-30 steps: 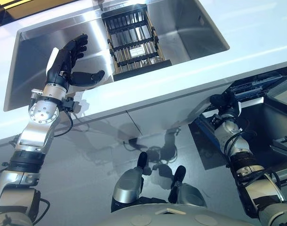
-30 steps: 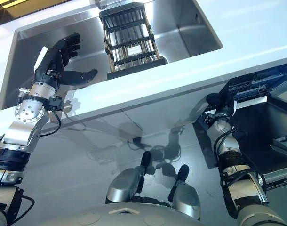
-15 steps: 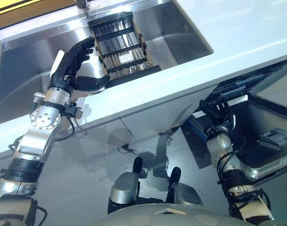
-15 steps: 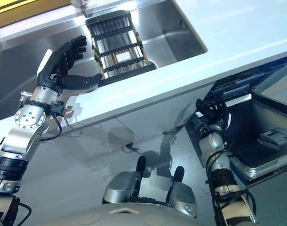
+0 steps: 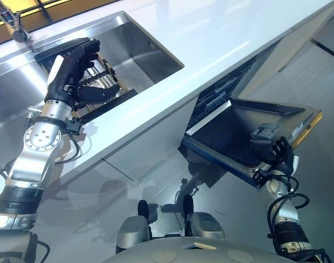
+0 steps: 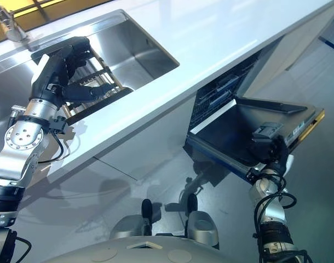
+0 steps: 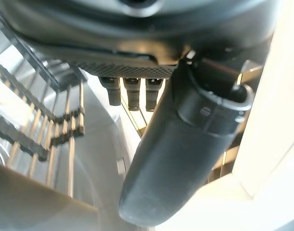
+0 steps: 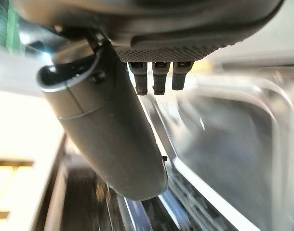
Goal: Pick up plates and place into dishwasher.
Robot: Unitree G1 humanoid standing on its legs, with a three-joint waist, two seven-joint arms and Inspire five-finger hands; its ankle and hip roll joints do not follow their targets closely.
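A: Left hand (image 5: 68, 76)?
B: Fingers straight and spread, holding nothing, over the rack (image 5: 104, 90) in the sink (image 5: 150, 52).
A: Right hand (image 6: 268, 148)?
B: At the dishwasher (image 5: 211, 104) door (image 5: 238, 129) edge; fingers relaxed, holding nothing. I cannot make out any plates.

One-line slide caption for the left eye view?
Left hand reaches over the dish rack in the sink; right hand at the open dishwasher door.

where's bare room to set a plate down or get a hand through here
Free: the white countertop between the sink and the open dishwasher door; the sink basin right of the dish rack. Crowded: the rack itself, where the left robot hand reaches in, and the door's outer edge by the right robot hand.
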